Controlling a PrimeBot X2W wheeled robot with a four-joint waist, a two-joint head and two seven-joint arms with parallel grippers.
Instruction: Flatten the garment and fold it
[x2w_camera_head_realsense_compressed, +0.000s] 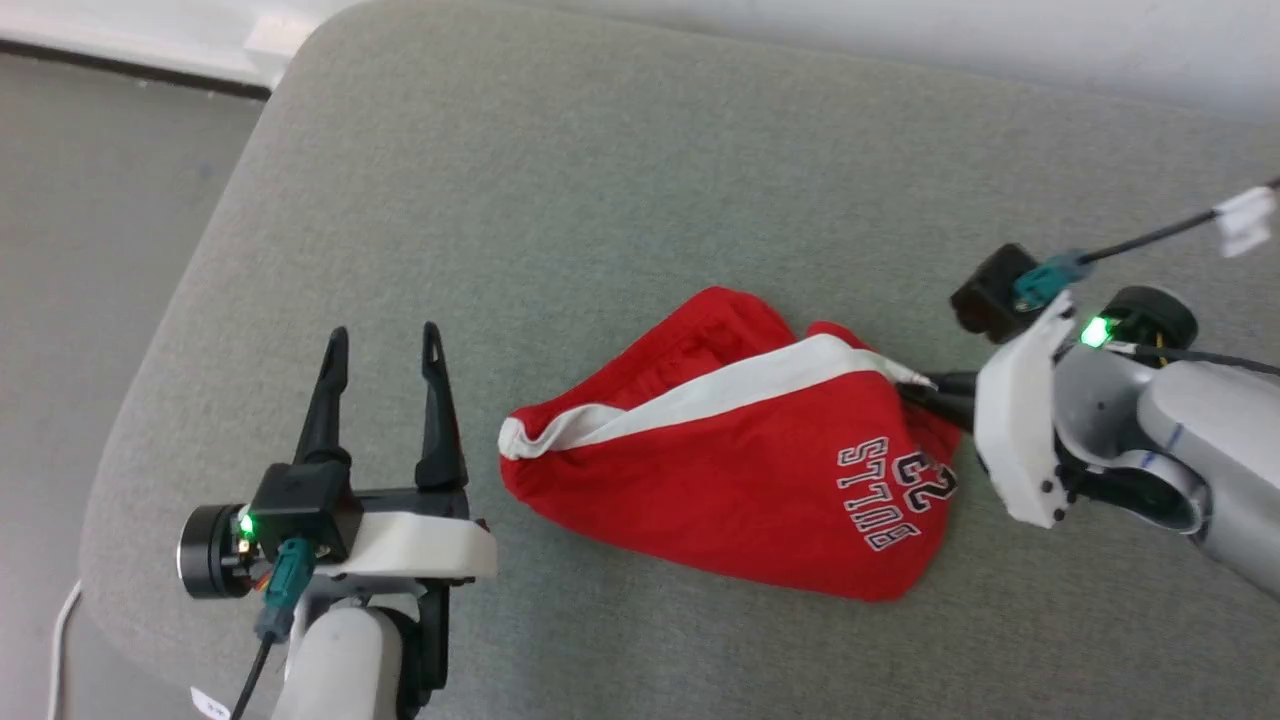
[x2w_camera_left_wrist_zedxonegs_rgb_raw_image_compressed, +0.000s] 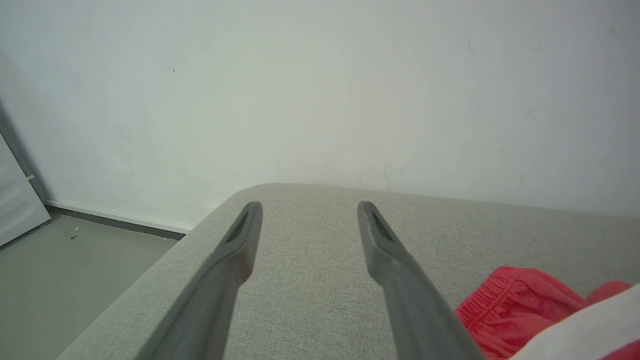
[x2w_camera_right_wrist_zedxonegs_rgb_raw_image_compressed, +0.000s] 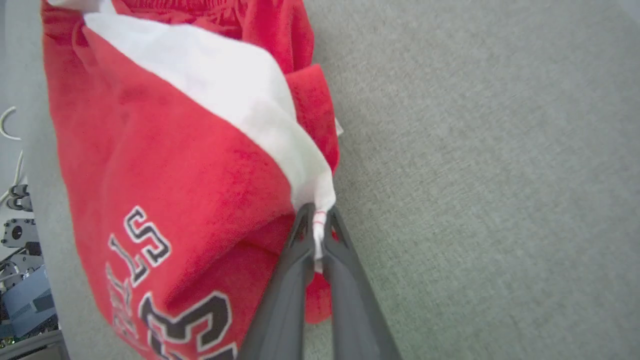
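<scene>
Head view: the red shorts (x2w_camera_head_realsense_compressed: 720, 470) lie bunched on the grey cushion (x2w_camera_head_realsense_compressed: 600, 180), about midway between the two arms. A white stripe (x2w_camera_head_realsense_compressed: 700, 395) runs across the top of the heap, and the "BULLS 23" lettering (x2w_camera_head_realsense_compressed: 905, 490) sits on its right end, turned sideways. The left gripper (x2w_camera_head_realsense_compressed: 385, 340) hovers at the lower left, just beside the left end of the shorts but apart from them, its jaws spread wide and holding nothing. The right gripper (x2w_camera_head_realsense_compressed: 915, 385) reaches in from the right and meets the shorts where the stripe ends.

Left wrist view: the left gripper (x2w_camera_left_wrist_zedxonegs_rgb_raw_image_compressed: 310, 207) stands open above bare cushion (x2w_camera_left_wrist_zedxonegs_rgb_raw_image_compressed: 310, 280). A gathered red edge of the shorts (x2w_camera_left_wrist_zedxonegs_rgb_raw_image_compressed: 510, 310) shows at the lower right, clear of the jaws. Beyond are a pale wall (x2w_camera_left_wrist_zedxonegs_rgb_raw_image_compressed: 320, 90) and grey floor (x2w_camera_left_wrist_zedxonegs_rgb_raw_image_compressed: 60, 270).

Right wrist view: the right gripper (x2w_camera_right_wrist_zedxonegs_rgb_raw_image_compressed: 316, 215) is clamped on the shorts (x2w_camera_right_wrist_zedxonegs_rgb_raw_image_compressed: 165, 165), its jaws pressed together on the tip of the stripe (x2w_camera_right_wrist_zedxonegs_rgb_raw_image_compressed: 225, 85). The cloth spreads up and to the left from the pinch, with the lettering (x2w_camera_right_wrist_zedxonegs_rgb_raw_image_compressed: 165, 300) at the lower left and the cushion (x2w_camera_right_wrist_zedxonegs_rgb_raw_image_compressed: 475, 150) to the right.
</scene>
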